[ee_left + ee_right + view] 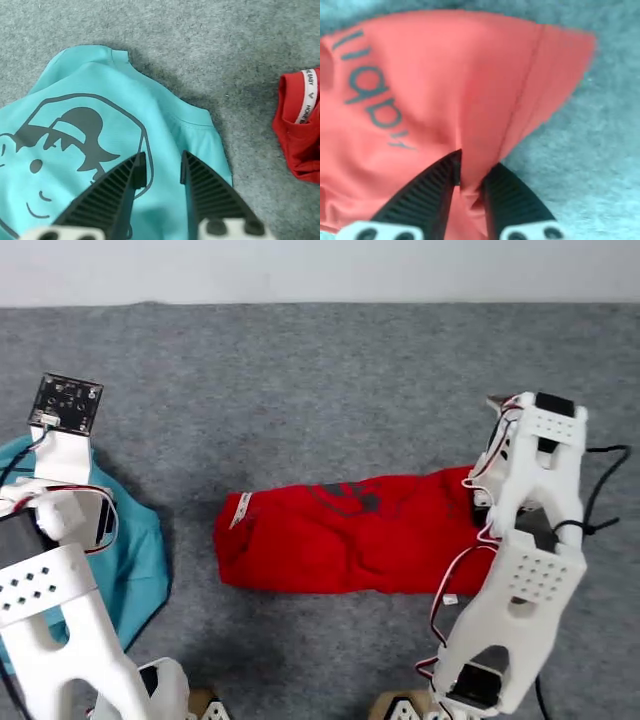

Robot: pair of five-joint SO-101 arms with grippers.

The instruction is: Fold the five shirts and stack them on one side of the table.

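A red shirt [350, 535] lies rolled lengthwise across the middle of the grey table, its collar label toward the left. My right gripper [468, 172] is shut on a pinched fold of the red shirt [445, 90] at its right end, where the right arm [525, 540] stands over it. A teal shirt [100, 135] with a dark cartoon-face print lies flat at the table's left side. My left gripper [160, 167] hovers over the teal shirt, open, nothing between its fingers. The red shirt's collar [300, 125] shows beyond it.
Grey carpet-like table surface [300, 370] stretches bare behind both shirts. The left arm [55, 570] covers much of the teal shirt [140, 550] in the high view. A pale wall borders the table's far edge.
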